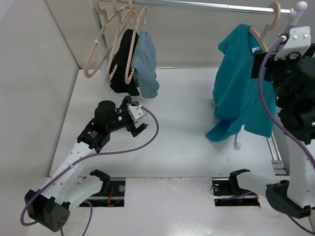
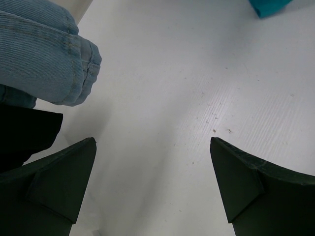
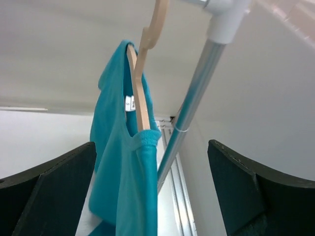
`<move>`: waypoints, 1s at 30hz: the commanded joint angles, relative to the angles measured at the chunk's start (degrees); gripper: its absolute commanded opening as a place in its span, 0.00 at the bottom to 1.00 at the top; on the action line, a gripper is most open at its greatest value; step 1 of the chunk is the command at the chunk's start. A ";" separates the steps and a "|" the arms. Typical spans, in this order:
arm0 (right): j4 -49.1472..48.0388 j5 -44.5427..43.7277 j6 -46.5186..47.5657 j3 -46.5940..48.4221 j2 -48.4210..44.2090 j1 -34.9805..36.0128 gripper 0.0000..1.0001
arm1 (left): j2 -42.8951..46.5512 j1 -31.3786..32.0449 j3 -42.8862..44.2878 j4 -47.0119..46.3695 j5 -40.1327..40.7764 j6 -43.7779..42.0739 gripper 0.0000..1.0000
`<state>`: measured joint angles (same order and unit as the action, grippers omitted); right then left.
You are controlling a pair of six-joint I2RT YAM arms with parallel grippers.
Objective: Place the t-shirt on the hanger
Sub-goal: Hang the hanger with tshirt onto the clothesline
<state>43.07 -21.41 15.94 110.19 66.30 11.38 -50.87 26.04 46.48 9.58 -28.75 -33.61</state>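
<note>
The teal t-shirt point(image 1: 238, 83) hangs from a pale wooden hanger point(image 1: 268, 24) on the rail at the back right, one side drooping lower towards the table. In the right wrist view the hanger point(image 3: 141, 98) passes through the neck of the t-shirt point(image 3: 118, 167), and a white label point(image 3: 129, 103) shows. My right gripper point(image 3: 151, 143) is open and empty, just short of the shirt; in the top view it point(image 1: 260, 64) is at the shirt's right shoulder. My left gripper point(image 1: 139, 125) is open and empty, well above the table point(image 2: 152, 140).
A metal rail point(image 1: 206, 6) runs across the back, with its slanted post point(image 3: 197, 98) right of the shirt. Several empty hangers point(image 1: 106, 39), a black garment point(image 1: 123, 64) and a grey-blue garment point(image 1: 146, 64) hang at the left, close to my left gripper point(image 2: 44, 49).
</note>
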 commanded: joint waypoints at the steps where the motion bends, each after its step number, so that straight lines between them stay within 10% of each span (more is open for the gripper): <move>1: -3.69 -8.82 5.76 0.99 -2.58 3.99 0.99 | 0.69 0.06 0.71 0.26 -1.05 0.56 1.00; 6: -8.70 -5.68 11.29 0.46 -6.44 8.30 0.99 | 1.21 0.06 0.72 2.01 0.19 0.03 1.00; 12: -11.08 24.27 14.03 -12.26 -5.58 16.29 0.99 | 3.32 0.06 -1.47 1.50 7.02 2.40 1.00; 21: -31.88 17.30 -3.71 -53.46 -7.58 39.32 0.99 | 10.17 -4.51 -11.31 -2.90 20.20 11.28 1.00; 30: -54.40 12.88 -14.53 -85.05 -11.46 41.09 0.99 | 13.34 -6.36 -17.83 -8.00 22.69 14.18 1.00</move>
<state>4.10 -7.25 6.31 26.57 55.86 52.21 -38.61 20.05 28.56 7.18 -7.64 -21.52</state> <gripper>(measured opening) 0.990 0.997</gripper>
